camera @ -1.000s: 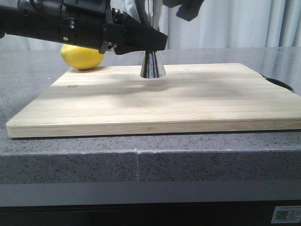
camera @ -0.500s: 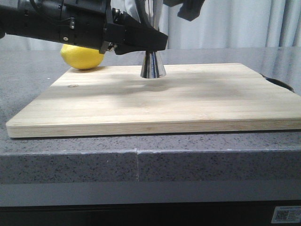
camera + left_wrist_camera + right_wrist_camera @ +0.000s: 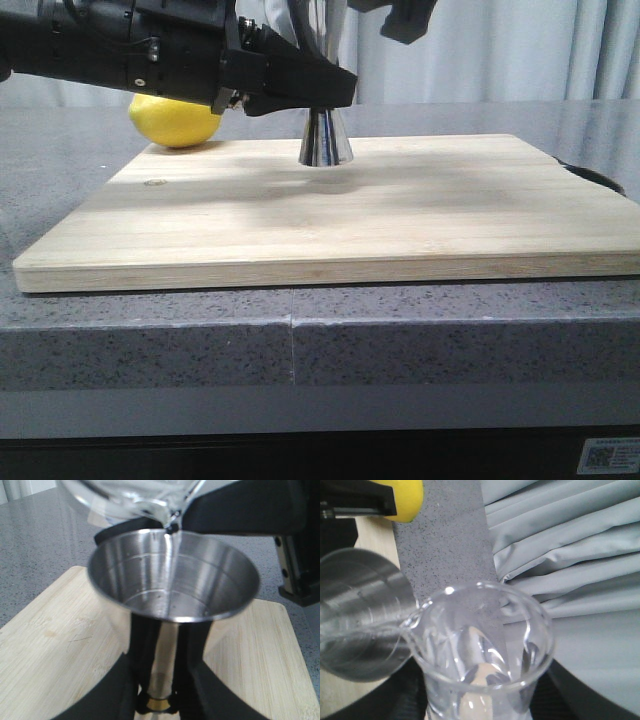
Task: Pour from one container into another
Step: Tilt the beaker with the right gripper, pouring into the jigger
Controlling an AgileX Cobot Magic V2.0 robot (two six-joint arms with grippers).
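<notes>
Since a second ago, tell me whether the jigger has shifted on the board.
No. The jigger stands at the same spot on the cutting board, just as near its back edge.

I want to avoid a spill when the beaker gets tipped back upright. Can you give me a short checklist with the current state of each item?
1. Beaker lip over the jigger mouth: ok.
2. Stream landing inside the cup: ok.
3. Jigger upright on the cutting board: ok.
4. Left tool closed on the jigger's waist: ok.
5. Right tool's hold on the beaker: ok.
6. Jigger below its brim: ok, liquid low.
</notes>
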